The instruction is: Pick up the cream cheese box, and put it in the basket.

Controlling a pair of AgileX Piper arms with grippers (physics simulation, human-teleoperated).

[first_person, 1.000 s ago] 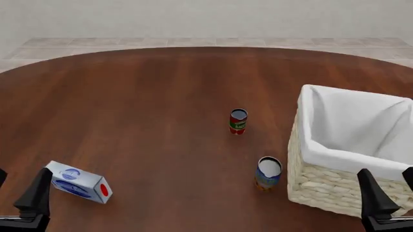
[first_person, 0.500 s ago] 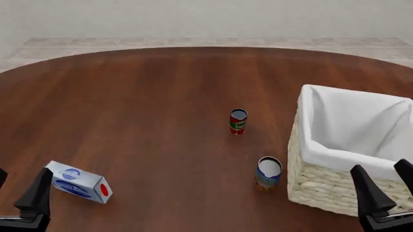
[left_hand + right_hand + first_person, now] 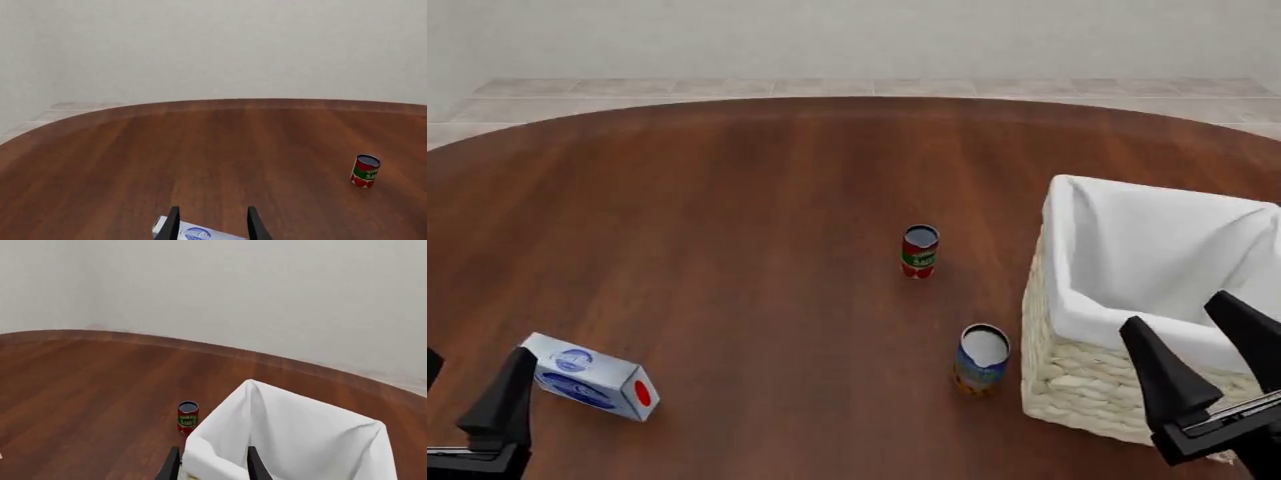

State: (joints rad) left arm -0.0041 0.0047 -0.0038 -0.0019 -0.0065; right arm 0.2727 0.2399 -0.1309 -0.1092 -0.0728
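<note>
The cream cheese box [image 3: 590, 376], pale blue-white with dark blue ovals and a red dot on its end, lies on the table at the near left. In the left wrist view, the cream cheese box [image 3: 197, 233] shows just beyond the fingertips. My left gripper [image 3: 465, 395] stands open just left of it, not touching. The basket [image 3: 1094, 385], cream wicker with white lining, sits at the right. My right gripper [image 3: 1197, 352] is open and empty over its near corner. The right wrist view looks across the basket [image 3: 293, 440] lining.
A red can [image 3: 920, 250] stands upright near the table's middle, left of the basket. A blue can [image 3: 981, 358] stands close to the basket's near-left corner. The round wooden table [image 3: 734, 200] extends far ahead.
My right gripper has shifted left and risen, tilting over the basket's near corner. The left gripper and the box have not moved.
</note>
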